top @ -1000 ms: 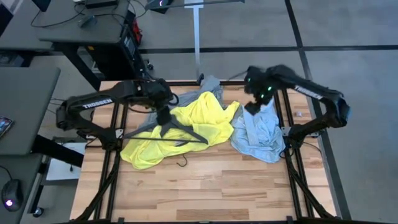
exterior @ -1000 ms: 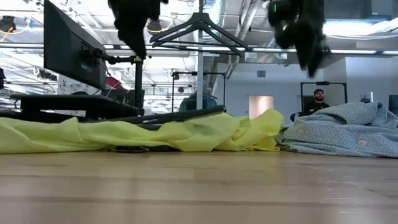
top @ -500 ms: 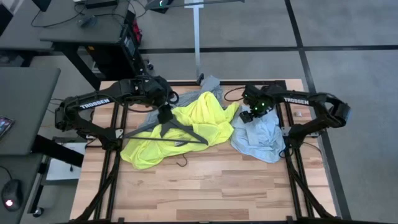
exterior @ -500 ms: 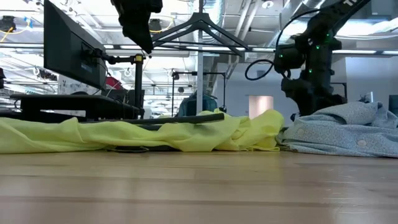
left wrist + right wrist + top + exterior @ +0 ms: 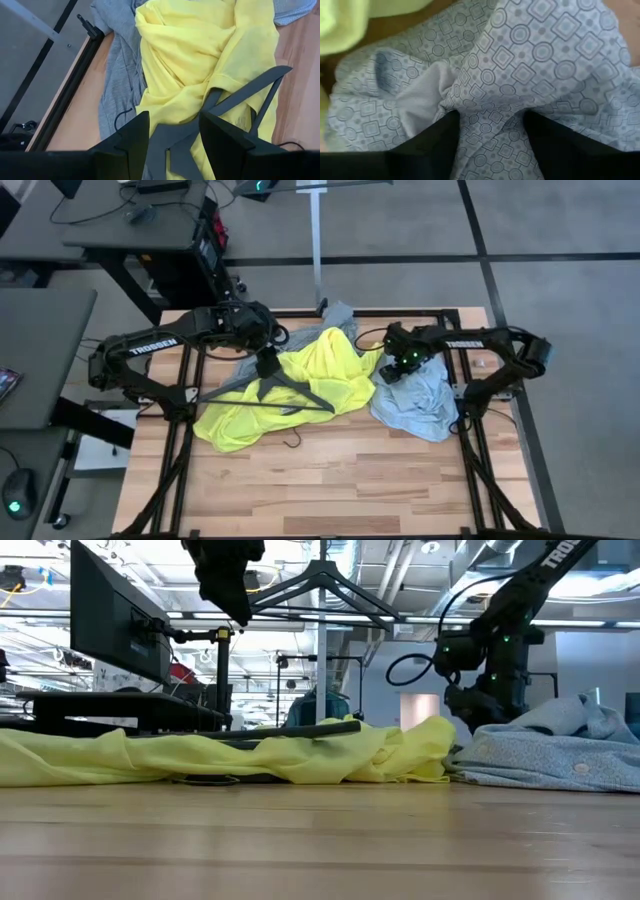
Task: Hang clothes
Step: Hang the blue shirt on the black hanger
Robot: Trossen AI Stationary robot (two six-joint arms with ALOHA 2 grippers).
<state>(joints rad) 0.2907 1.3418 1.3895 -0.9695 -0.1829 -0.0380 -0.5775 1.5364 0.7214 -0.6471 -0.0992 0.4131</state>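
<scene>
The neon-yellow T-shirt [image 5: 325, 370] lies crumpled at the table's middle, partly over the grey T-shirt [image 5: 338, 315]. To its right the pale light-blue patterned shirt [image 5: 420, 395] lies in a heap. My left gripper [image 5: 266, 370] hovers above the yellow T-shirt, shut on a black hanger [image 5: 285, 388]. My right gripper [image 5: 390, 372] points down into the light-blue shirt's left edge, beside the yellow one, and is closing on its cloth [image 5: 490, 112]. My left gripper pinches the hanger between its two fingers near the top, where the two arms meet [image 5: 167, 145]. It slants down from the table's far left. The hanger is lifted clear of the yellow T-shirt, its bar toward the near side. My right gripper comes from above, pointing down, with a raised fold of the light-blue shirt [image 5: 487, 117] bunched between its two fingers. How many layers, I cannot tell. The rest of the shirt [image 5: 560, 755] lies on the table.
A second dark hanger [image 5: 300, 728] lies on the yellow T-shirt, and a hook [image 5: 292, 442] sticks out under its near edge. An upright rack pole [image 5: 317, 240] stands behind the table's far edge. Bare wood [image 5: 330, 490] fills the table's near half.
My right gripper has come straight down from high above the light-blue shirt onto its left edge. My left gripper has kept the hanger in place above the yellow T-shirt.
</scene>
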